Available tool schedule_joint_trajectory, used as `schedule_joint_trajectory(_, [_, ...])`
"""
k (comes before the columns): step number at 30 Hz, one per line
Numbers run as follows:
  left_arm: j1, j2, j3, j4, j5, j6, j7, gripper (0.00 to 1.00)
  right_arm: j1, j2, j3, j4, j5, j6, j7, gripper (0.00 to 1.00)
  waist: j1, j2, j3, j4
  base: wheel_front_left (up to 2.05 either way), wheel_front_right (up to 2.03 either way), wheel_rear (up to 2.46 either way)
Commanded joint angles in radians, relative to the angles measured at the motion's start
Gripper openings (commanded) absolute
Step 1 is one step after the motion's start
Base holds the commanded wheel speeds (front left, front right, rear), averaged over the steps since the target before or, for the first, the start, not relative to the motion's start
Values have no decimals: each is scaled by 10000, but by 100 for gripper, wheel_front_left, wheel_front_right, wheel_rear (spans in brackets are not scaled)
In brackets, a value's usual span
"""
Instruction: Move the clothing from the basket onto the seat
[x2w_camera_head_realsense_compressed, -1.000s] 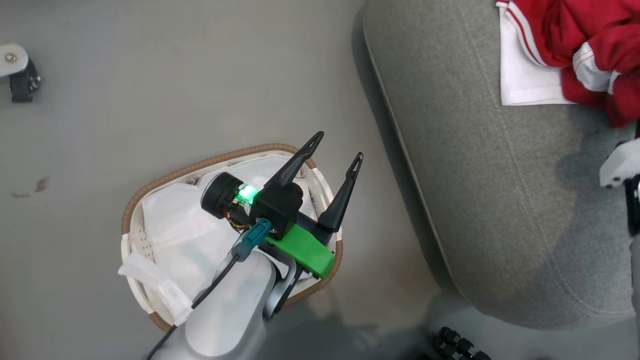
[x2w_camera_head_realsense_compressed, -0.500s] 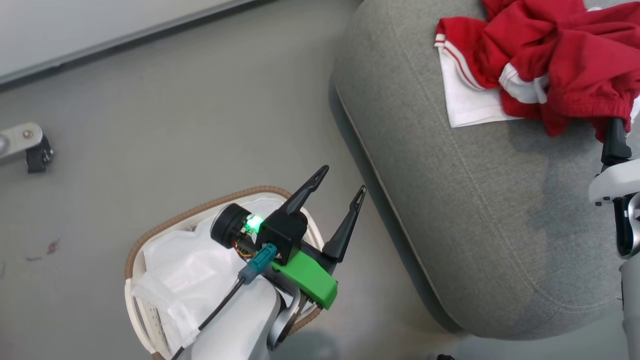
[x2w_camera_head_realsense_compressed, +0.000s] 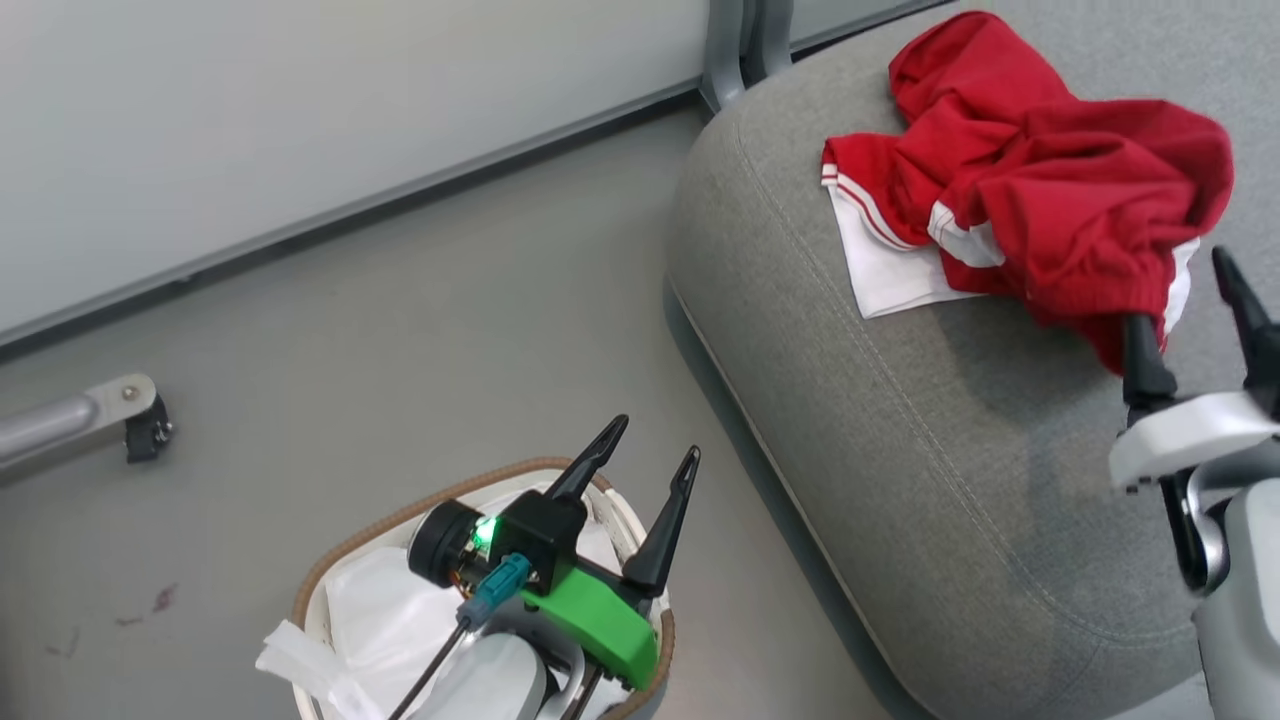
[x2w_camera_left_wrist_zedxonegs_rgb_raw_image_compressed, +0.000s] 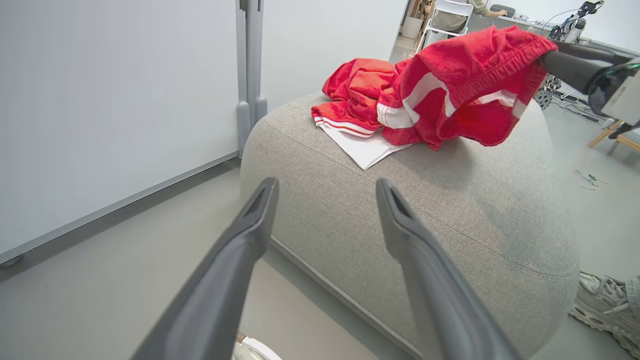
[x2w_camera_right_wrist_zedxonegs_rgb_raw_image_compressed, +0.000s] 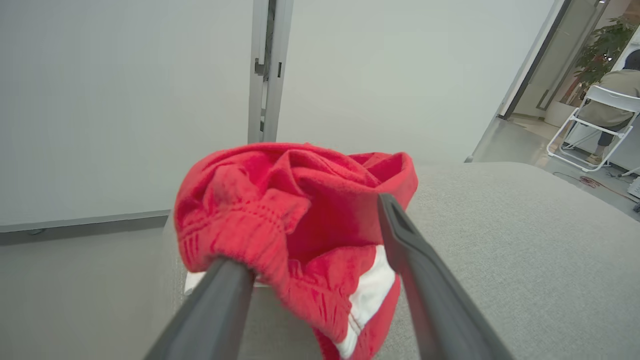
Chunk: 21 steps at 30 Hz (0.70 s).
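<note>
Though crumpled, clothing (x2w_camera_head_realsense_compressed: 1080, 190) seemingly across seat (x2w_camera_head_realsense_compressed: 900, 430).

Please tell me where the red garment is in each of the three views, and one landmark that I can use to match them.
Head view: red garment at upper right, on the seat.
Left wrist view: upper centre to right, atop the seat.
Right wrist view: centre, with the seat beside and below it.
Shared landmark: the grey seat beneath it.
</note>
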<state>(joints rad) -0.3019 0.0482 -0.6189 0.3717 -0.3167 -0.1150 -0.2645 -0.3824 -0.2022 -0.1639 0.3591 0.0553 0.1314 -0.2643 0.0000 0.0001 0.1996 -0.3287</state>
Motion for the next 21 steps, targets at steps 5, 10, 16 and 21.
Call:
schedule_joint_trajectory(5, [470,48,182,51,-168,91,5,100,733,-212,345,723,-327,-14,0,100,0,-1,-724,360,0,0,0])
schedule_joint_trajectory(10, [818,48,430,110,-196,218,5,100,1421,-5,524,1045,-387,-14,-2,100,0,-1,-1006,659,0,0,0])
schedule_joint_trajectory(16, [1205,48,1191,282,-49,393,3,100,1948,460,933,573,-301,-14,-2,100,0,-1,-1165,1179,0,0,0])
schedule_joint_trajectory(21, [1435,45,1876,296,29,454,4,100,1976,883,1246,-277,-49,-14,0,100,0,-1,-1216,1684,0,0,0])
